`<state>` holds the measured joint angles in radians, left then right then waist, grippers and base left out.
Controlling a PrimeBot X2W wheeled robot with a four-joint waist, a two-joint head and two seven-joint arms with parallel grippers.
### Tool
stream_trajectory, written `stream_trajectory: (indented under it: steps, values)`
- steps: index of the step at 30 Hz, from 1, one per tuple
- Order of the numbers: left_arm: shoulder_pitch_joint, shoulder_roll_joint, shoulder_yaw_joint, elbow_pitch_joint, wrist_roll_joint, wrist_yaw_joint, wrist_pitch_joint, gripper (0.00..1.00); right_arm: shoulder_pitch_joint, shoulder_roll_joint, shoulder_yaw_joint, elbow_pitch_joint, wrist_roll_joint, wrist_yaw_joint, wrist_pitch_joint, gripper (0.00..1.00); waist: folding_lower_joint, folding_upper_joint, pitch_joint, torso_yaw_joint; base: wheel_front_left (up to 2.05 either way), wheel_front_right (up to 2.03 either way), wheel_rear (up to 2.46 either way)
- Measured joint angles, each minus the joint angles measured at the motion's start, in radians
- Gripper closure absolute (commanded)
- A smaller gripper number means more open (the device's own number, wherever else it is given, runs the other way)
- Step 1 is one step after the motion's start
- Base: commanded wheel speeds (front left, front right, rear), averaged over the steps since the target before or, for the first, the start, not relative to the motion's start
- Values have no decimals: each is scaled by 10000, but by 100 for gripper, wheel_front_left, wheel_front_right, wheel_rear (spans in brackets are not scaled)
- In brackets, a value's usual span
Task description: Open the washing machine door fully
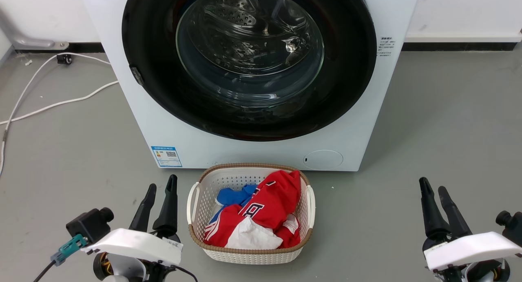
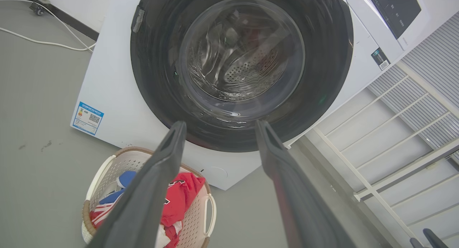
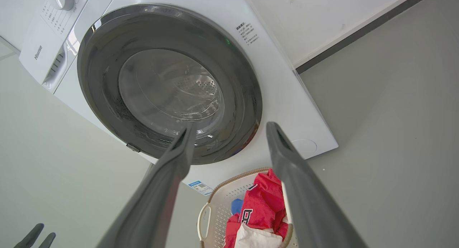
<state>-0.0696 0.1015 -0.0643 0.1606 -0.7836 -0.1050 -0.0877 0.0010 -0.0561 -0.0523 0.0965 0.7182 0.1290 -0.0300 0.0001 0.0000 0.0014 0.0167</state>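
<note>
Left gripper point(image 1: 161, 185) parted and empty, right gripper point(image 1: 433, 187) likewise, both well short; washing machine door point(image 1: 248, 61) looks shut; whole opening left.

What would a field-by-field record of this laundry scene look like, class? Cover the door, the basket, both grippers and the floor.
door: washing machine door shut, flush with the washing machine front
basket: laundry basket on the floor in front of the machine
contents: red, blue and white clothes
left gripper: left gripper open, empty, left of the basket
right gripper: right gripper open, empty, right of the basket
floor: white cable lying to the machine's left
</note>
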Motion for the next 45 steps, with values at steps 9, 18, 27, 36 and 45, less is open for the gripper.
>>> stream_trajectory:
  steps: [9,18,27,36,45]
  values:
    - [-17,171,-309,-15,1344,90,-268,0,141,19,19,-293,-1346,0,54,0,0,0,-9,24,0,0,0]
    - [-61,353,-621,8,2479,188,-504,0,216,29,-29,-362,-2546,2,-50,0,0,0,-6,60,0,0,0]
    - [-112,454,-871,21,3359,261,-744,0,240,33,-113,-385,-3628,2,-184,0,0,0,14,69,0,0,0]
    - [-119,541,-1051,127,4192,307,-940,0,257,35,-159,-447,-4552,2,-403,0,0,0,9,65,0,0,0]
    - [-146,560,-1108,314,4811,360,-1131,0,315,36,-144,-499,-5242,4,-573,0,0,0,15,60,0,0,0]
